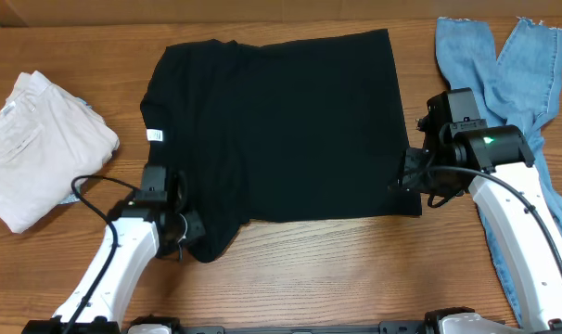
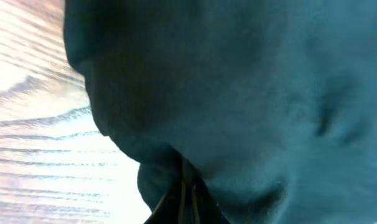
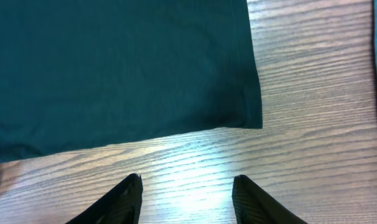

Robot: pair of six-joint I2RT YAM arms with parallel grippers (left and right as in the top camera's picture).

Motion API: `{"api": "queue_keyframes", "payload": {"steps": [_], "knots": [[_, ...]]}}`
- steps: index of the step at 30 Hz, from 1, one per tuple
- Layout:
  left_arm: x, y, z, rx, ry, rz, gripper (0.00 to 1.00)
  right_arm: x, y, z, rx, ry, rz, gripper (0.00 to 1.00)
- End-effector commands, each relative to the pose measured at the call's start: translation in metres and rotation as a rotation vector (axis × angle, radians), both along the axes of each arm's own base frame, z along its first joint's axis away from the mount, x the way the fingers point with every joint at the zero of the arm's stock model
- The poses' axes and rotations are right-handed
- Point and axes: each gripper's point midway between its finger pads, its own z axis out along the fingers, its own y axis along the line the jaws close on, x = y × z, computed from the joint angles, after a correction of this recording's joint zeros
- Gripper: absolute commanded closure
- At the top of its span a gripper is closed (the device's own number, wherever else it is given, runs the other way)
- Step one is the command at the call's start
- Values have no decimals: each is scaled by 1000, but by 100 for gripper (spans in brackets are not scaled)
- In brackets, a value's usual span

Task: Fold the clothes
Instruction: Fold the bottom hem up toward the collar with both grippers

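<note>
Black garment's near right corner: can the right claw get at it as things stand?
Probably yes: the right claw stands open above that corner, nothing between them.

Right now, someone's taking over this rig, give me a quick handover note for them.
Left gripper: shut on the garment, near-left corner.
Right gripper: open, above the garment's near-right corner, holding nothing.
Garment: flat mid-table; jeans to its right, white cloth to its left.
Done: left grip.
Left: right grip, then the folds.
</note>
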Motion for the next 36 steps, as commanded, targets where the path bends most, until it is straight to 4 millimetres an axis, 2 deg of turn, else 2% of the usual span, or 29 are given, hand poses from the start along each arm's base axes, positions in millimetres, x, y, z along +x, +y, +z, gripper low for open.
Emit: {"api": "queue_keyframes", "payload": {"steps": [1,6,10,17,29,36], "knots": [[24,0,27,7,-74,-32,96,-2,-1,-15,-4,49,-35,49],[28,10,38,60,-78,-21,96,-6,-7,-51,-11,131,-104,48],[19,14,36,84,-39,-18,96,-5,-27,-81,-25,169,-225,48],[13,18,35,105,-13,-16,96,-5,-61,-105,-7,179,-359,48],[11,18,35,105,-5,-17,96,-18,-54,-145,24,161,-313,48],[11,18,35,105,-3,-16,96,-14,-51,-152,46,128,-308,50]]}}
